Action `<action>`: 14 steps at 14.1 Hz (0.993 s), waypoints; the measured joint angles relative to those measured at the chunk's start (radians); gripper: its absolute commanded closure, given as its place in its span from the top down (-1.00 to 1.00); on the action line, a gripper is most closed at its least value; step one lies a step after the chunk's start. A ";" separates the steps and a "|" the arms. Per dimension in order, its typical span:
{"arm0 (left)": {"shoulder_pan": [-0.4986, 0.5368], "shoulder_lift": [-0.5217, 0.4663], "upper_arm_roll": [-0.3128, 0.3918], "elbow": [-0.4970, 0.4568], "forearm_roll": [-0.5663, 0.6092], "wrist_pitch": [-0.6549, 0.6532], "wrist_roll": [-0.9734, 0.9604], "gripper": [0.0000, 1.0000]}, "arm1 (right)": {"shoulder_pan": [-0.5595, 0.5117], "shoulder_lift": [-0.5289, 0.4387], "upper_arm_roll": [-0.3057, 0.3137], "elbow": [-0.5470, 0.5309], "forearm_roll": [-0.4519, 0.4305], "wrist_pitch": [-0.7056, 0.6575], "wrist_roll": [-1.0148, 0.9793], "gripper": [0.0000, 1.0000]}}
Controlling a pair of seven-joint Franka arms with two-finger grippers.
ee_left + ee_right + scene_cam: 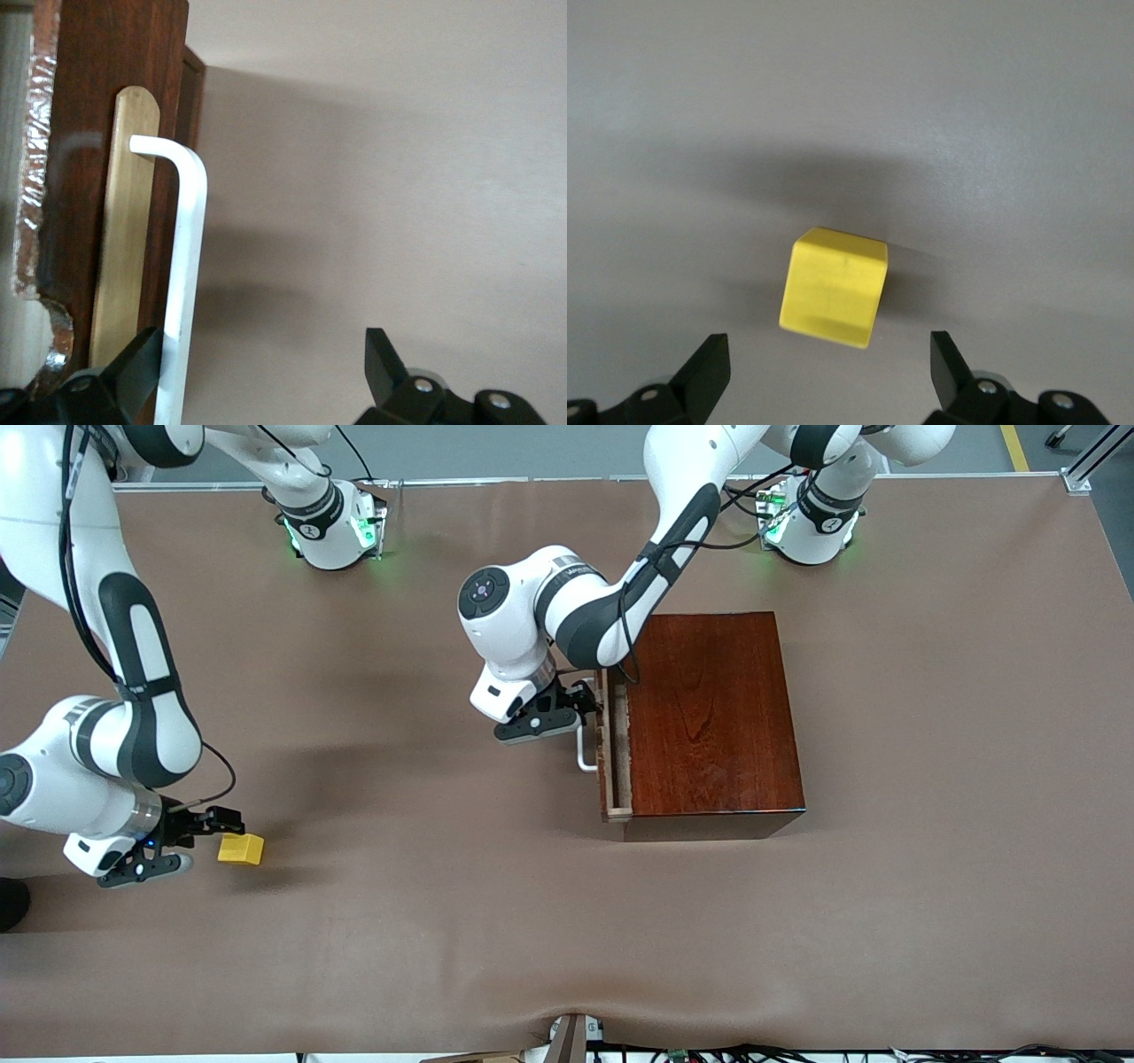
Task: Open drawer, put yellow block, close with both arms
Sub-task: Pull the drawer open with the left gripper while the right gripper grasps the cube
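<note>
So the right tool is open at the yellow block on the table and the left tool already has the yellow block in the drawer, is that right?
Not quite. The left tool holds no block; it is open at the drawer's white handle, as the left wrist view shows. The right tool is open at the yellow block on the table.

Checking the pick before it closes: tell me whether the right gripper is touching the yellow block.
Apart. The right wrist view shows the yellow block on the table, clear of the open right gripper.
</note>
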 measured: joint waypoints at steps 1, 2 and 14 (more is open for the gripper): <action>0.000 0.000 -0.008 0.000 0.000 0.012 0.000 1.00 | 0.000 0.013 0.001 0.012 0.003 0.000 0.035 1.00; -0.001 0.001 -0.010 0.000 0.002 0.016 0.000 1.00 | 0.000 0.020 0.003 0.018 0.004 0.000 0.070 1.00; -0.005 0.008 -0.025 -0.001 -0.015 0.117 -0.031 1.00 | 0.022 0.093 0.009 0.026 -0.072 0.074 0.364 0.93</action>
